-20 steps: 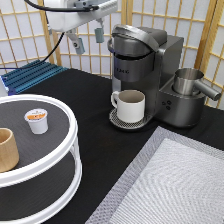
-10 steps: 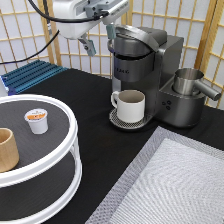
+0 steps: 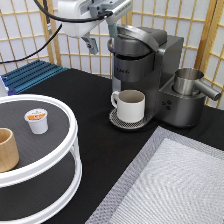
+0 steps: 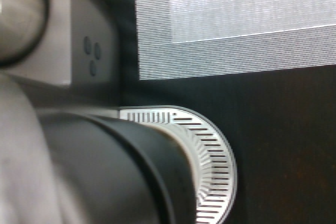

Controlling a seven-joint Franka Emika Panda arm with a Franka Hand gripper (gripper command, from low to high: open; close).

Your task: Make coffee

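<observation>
Exterior view shows the jaws (image 3: 102, 39) open and empty above the coffee machine (image 3: 145, 70), at its lid. The pod (image 3: 37, 120), orange print not readable, sits on the white tray (image 3: 65, 150) near a wooden cup (image 3: 7, 156). A mug (image 3: 130, 105) stands under the machine.

Cut off and covered up

The arm runs off the exterior view's top, and the tray (image 3: 70, 131) is clipped at the left and bottom edges, its lower shelf mostly under the upper one. The wooden cup (image 3: 7, 149) is sliced by the left edge. Up close, the machine (image 4: 82, 170) hides the mug and most of the drip grille (image 4: 206, 165) (only a curved strip shows).
</observation>
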